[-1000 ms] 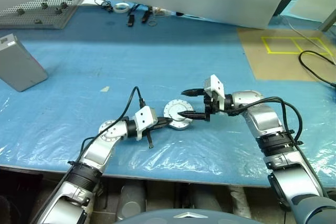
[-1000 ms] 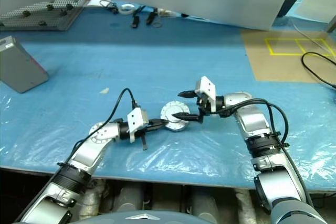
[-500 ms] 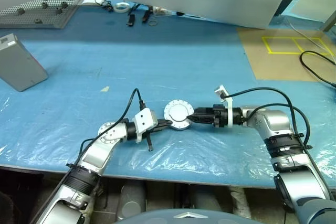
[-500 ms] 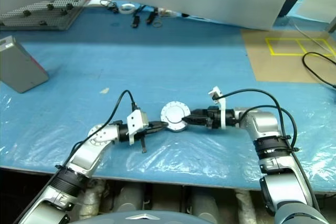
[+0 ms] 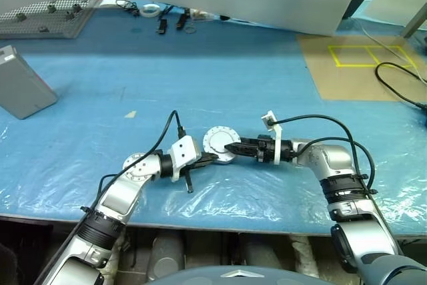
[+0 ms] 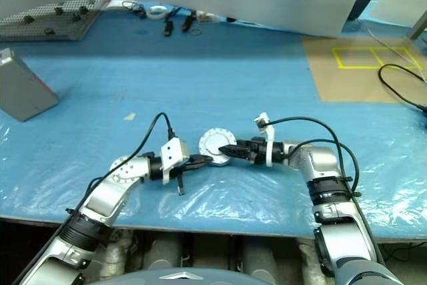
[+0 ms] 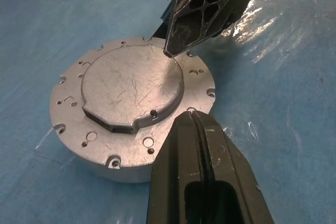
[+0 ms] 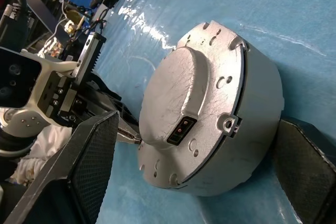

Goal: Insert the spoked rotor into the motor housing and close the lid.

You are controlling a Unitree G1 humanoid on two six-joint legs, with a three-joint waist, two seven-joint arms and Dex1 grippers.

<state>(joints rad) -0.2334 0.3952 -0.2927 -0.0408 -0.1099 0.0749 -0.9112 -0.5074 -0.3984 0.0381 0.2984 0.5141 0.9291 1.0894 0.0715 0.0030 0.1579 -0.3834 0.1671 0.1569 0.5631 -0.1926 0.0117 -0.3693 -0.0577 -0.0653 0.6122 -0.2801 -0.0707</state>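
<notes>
The motor housing [image 5: 217, 142] rests on the blue sheet near the table's front. The lid [image 7: 131, 82] sits on it, plain grey back up, above the housing's side wall [image 8: 252, 124]. The spoked rotor is hidden. My left gripper [image 5: 213, 157] is shut with nothing in it, and its tips [image 7: 194, 121] are at the housing's flange on the left. My right gripper [image 5: 230, 146] reaches in from the right, open around the housing. One finger [image 7: 210, 9] touches the lid's top with its tip. The other finger [image 8: 307, 161] lies low beside the wall.
A grey rectangular box [image 5: 20, 91] stands at the far left. A perforated board [image 5: 47, 19], a tape roll [image 5: 151, 10] and small black tools [image 5: 163, 25] lie at the back. Brown cardboard with yellow tape [image 5: 360, 65] and a black cable [image 5: 400, 85] are at the right.
My right gripper has rolled over and sunk, from standing high beside the housing to lying low and level against it. The left gripper and the housing have stayed put.
</notes>
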